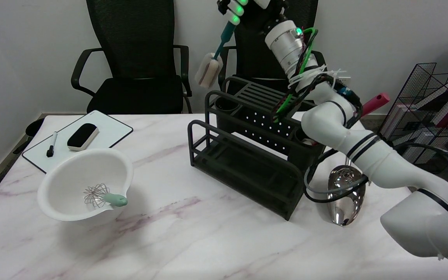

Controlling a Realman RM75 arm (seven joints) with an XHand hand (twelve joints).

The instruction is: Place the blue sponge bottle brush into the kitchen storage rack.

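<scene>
One brush matters: your blue sponge bottle brush [215, 58] hangs in the air above the left rear corner of the kitchen storage rack [247, 151], clear of it, its slim teal handle slanting down to a pale, blocky sponge head. That rack is matte black metal, with bar sides and a perforated panel. Your right hand [236, 8], partly cut off at the picture's top edge, grips the handle's upper end, with the white arm stretched up and across the rack from the lower right.
</scene>
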